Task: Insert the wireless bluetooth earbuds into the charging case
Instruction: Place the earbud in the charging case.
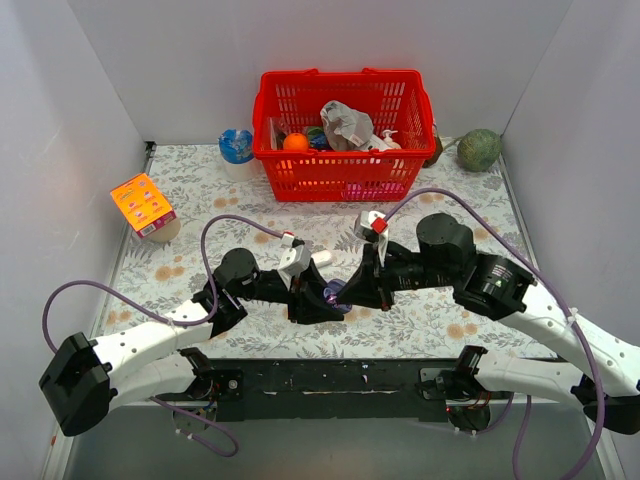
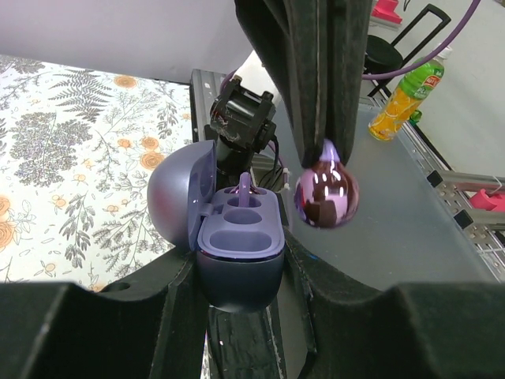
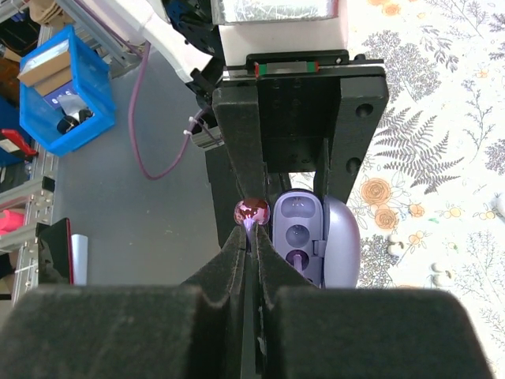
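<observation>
My left gripper [image 2: 241,276] is shut on the charging case [image 2: 241,241], a bluish-purple shell held upright with its lid [image 2: 180,197] swung open. One earbud stem [image 2: 244,183] stands in the far slot; the two nearer slots show empty. My right gripper [image 3: 252,237] is shut on the stem of a glossy purple earbud [image 3: 252,212], which hangs just beside and slightly above the case [image 3: 298,229], apart from it. The same earbud shows in the left wrist view [image 2: 326,193]. In the top view both grippers [image 1: 318,298] [image 1: 352,290] meet at the near middle.
A red basket [image 1: 340,130] with items stands at the back, a blue-white cup [image 1: 237,147] to its left, a green ball [image 1: 480,150] to its right. An orange box [image 1: 143,205] sits far left. Small whitish bits [image 3: 394,245] lie on the flowered mat.
</observation>
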Robot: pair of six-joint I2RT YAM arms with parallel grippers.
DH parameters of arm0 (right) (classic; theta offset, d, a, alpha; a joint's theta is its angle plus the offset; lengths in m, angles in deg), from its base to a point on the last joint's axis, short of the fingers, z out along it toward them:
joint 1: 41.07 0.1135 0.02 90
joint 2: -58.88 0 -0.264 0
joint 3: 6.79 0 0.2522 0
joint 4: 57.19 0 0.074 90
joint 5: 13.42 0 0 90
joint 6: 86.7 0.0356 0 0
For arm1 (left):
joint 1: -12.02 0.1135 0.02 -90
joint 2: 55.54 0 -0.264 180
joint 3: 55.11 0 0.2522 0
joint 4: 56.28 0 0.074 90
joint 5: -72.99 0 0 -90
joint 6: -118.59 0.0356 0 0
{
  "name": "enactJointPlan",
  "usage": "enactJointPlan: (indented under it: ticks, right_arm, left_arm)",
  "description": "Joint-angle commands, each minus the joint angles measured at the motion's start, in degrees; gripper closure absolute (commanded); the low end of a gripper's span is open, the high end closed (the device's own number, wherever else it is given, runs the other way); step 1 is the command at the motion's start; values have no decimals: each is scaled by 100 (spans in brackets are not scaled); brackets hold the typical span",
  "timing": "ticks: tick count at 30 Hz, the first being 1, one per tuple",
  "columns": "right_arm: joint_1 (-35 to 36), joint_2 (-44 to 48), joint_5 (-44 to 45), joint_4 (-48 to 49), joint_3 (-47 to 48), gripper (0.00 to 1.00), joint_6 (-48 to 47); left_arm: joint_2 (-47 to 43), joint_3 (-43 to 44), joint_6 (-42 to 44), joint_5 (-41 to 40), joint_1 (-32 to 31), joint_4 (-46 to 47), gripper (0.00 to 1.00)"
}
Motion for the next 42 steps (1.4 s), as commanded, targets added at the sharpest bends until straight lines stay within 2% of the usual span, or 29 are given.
enactJointPlan:
  ticks: [1,14,31,42]
  right_arm:
    - [214,120,511,580,-114,99,84]
    - [451,322,1486,739,-334,99,84]
    - [583,313,1496,484,-421,99,5]
    - [627,357,1900,448,-439,99,5]
  left_arm:
    - [5,224,24,-137,-51,162,100]
    - [-153,127,86,-278,-69,118,100]
    - [-215,197,244,-427,-69,-31,100]
    - [-223,215,244,-436,-69,-49,100]
